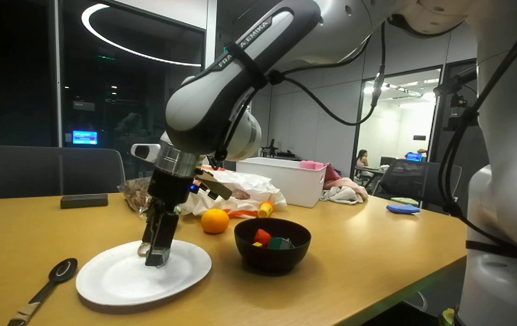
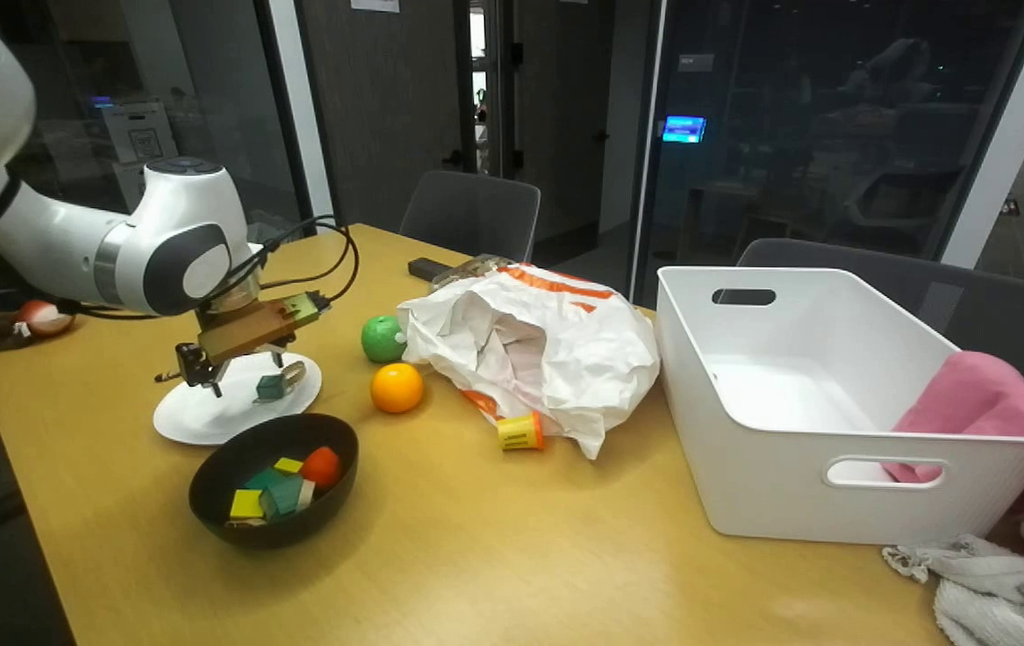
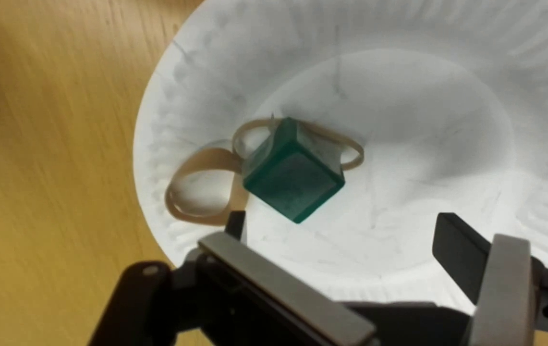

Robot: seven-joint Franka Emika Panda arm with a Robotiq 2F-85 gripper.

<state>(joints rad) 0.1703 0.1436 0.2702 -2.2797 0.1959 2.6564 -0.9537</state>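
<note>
Spread wide (nothing held), the black gripper [image 3: 341, 219] hangs over the round white paper plate [image 3: 398, 125], the angular dark-green block [image 3: 294, 185] there not yet gripped, while small coloured pieces [image 2: 281, 495] already lie in the black bowl [image 1: 272, 262].

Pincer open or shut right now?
Open. In the wrist view the pincer has its fingers spread wide, nothing gripped; the green block sits on the white plate, apart from both fingers.
</note>
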